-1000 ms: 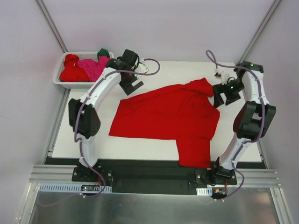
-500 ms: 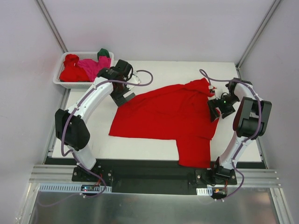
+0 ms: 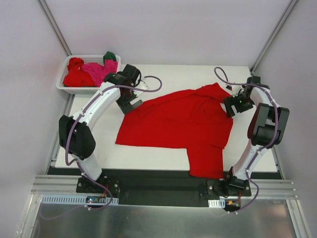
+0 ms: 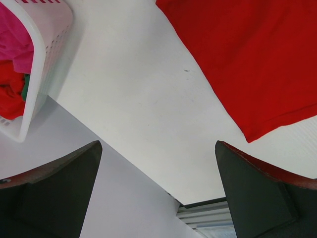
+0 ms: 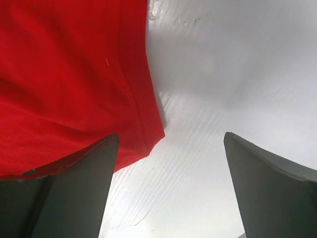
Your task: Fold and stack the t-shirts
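My right pincer (image 5: 169, 139) hung spread and empty above the table (image 5: 223, 74), a corner of the red t-shirt (image 5: 69, 74) within its gap; my left pincer (image 4: 157, 145), equally spread, hovered near the opposite corner, the shirt lying lengthways between them

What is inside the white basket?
The white basket holds a crumpled red t-shirt, a pink t-shirt beside it and a dark green t-shirt poking up at the back. Whatever lies underneath them is covered, so I cannot tell.
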Controlling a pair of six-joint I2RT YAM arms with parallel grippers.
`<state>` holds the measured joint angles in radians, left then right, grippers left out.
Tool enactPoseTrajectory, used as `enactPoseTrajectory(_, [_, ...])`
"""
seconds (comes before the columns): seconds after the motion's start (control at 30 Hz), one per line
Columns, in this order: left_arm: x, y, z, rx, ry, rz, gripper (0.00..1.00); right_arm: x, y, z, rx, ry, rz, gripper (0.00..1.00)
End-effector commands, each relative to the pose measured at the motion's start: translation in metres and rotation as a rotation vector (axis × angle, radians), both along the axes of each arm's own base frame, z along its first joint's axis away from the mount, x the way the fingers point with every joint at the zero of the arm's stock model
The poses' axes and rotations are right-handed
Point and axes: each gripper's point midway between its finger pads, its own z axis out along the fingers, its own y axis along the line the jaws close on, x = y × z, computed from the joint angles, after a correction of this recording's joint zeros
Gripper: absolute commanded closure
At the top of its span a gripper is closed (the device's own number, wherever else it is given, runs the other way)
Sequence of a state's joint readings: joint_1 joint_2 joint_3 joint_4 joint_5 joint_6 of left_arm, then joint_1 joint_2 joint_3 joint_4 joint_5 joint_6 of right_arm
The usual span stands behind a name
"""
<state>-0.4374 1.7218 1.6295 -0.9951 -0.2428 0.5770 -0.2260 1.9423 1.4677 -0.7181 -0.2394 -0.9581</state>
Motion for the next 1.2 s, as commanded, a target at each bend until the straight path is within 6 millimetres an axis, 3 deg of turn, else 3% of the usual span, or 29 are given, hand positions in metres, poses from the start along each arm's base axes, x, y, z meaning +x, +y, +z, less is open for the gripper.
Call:
enactPoseTrajectory(0.0, [0.001,0.001,0.002,0.013,0.018,0.003,0.01,-0.003,0.003,-0.009,0.025,0.008,-0.013,0.10])
enactPoseTrajectory(0.13, [0.007,-0.003,0.002,0.008,0.016,0.004,0.01,-0.006,0.001,-0.022,0.019,0.020,-0.029,0.11])
enactPoseTrajectory(0.43, [0.009,-0.006,0.003,0.006,0.011,-0.002,0.01,-0.011,-0.003,-0.025,-0.009,0.086,-0.062,0.17])
enactPoseTrajectory(0.83, [0.011,-0.008,0.004,0.004,0.009,-0.001,0.01,-0.013,0.001,-0.022,-0.017,0.093,-0.032,0.98])
enactPoseTrajectory(1.03, [0.014,-0.012,0.005,-0.005,0.005,-0.006,0.01,-0.004,-0.006,-0.020,-0.050,0.097,-0.024,0.99])
enactPoseTrajectory(1.17, [0.014,-0.013,0.004,-0.005,0.008,-0.008,0.01,0.018,-0.012,-0.005,-0.077,0.067,-0.002,0.99])
